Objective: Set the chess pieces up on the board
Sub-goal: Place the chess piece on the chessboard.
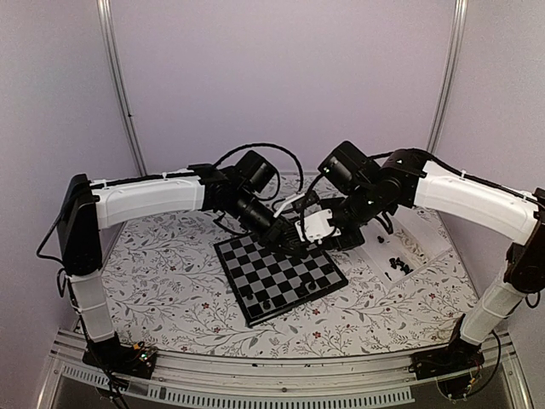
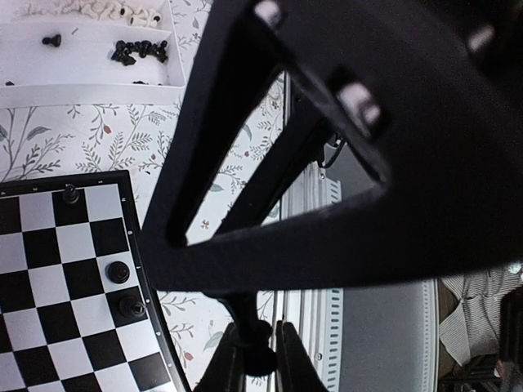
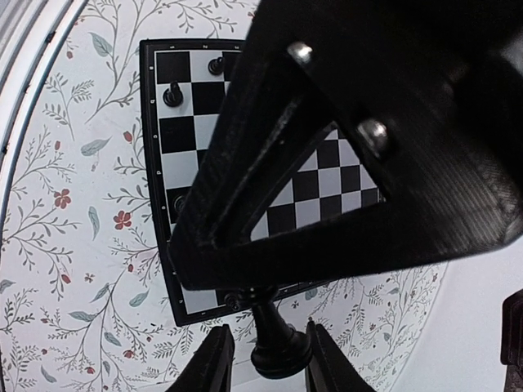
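The board (image 1: 281, 277) lies mid-table with a few black chess pieces (image 1: 312, 281) on it. Both grippers meet above its far edge. My left gripper (image 1: 285, 234) is shut on one black chess piece (image 2: 258, 347), pinched between its fingers in the left wrist view. My right gripper (image 1: 313, 232) is open. In the right wrist view the same piece's round base (image 3: 282, 347) hangs between the fingers (image 3: 212, 363), with a gap on each side. The board also shows in the left wrist view (image 2: 49, 278) and the right wrist view (image 3: 188, 122), with black pieces (image 3: 172, 95) near its edge.
A white tray (image 1: 409, 247) stands right of the board. It holds a pile of black pieces (image 2: 140, 51) and cream-white pieces (image 2: 98, 10). A floral cloth (image 1: 170, 281) covers the table. A metal rail (image 1: 281, 375) runs along the near edge.
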